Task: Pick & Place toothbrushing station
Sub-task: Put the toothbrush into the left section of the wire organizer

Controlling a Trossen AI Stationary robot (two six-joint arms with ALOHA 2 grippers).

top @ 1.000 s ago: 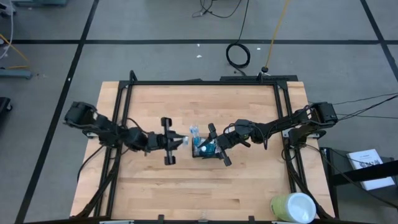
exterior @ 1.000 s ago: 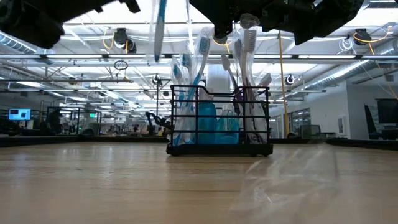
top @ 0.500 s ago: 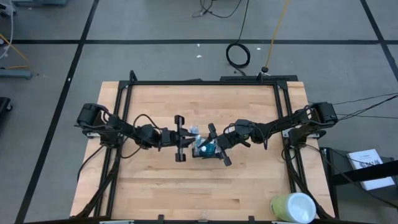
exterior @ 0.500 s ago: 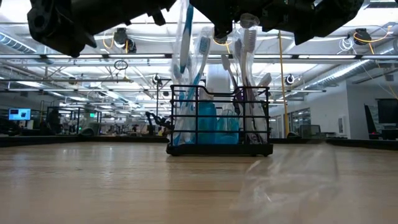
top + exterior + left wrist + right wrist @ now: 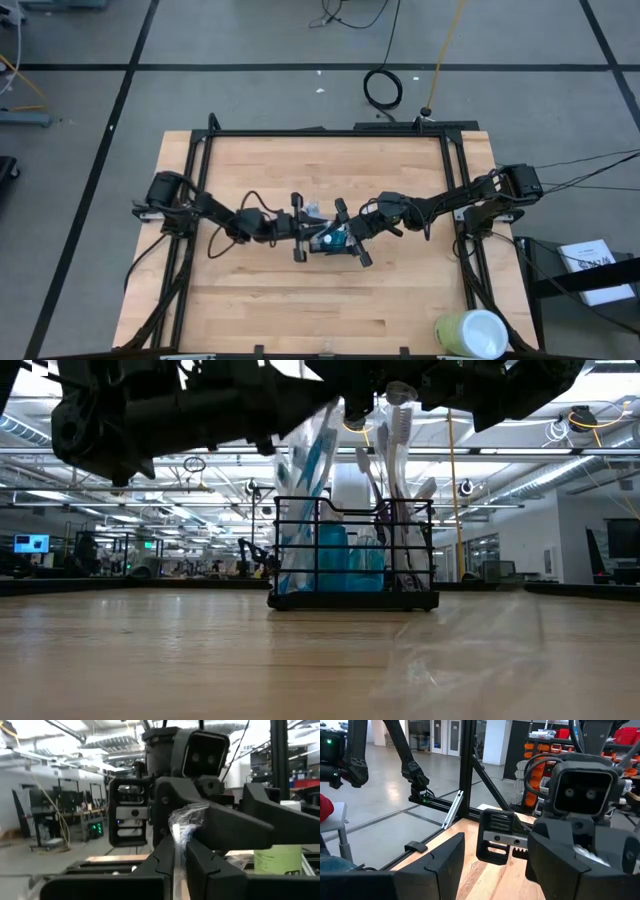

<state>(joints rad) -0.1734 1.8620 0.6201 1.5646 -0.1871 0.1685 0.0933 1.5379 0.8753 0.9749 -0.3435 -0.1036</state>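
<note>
Toothbrushing station [image 5: 331,240] largely covered by both grippers from above; contents indistinct. Arms cropped by top edge, low view.

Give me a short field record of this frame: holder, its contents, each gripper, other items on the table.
holder: black wire holder, upright at the table's middle
contents: wrapped toothbrushes standing in it, plus something blue
left gripper: at the holder's left edge, jaws shut on a wrapped toothbrush
right gripper: over the holder, jaws open
other: green cup at the near right corner
</note>
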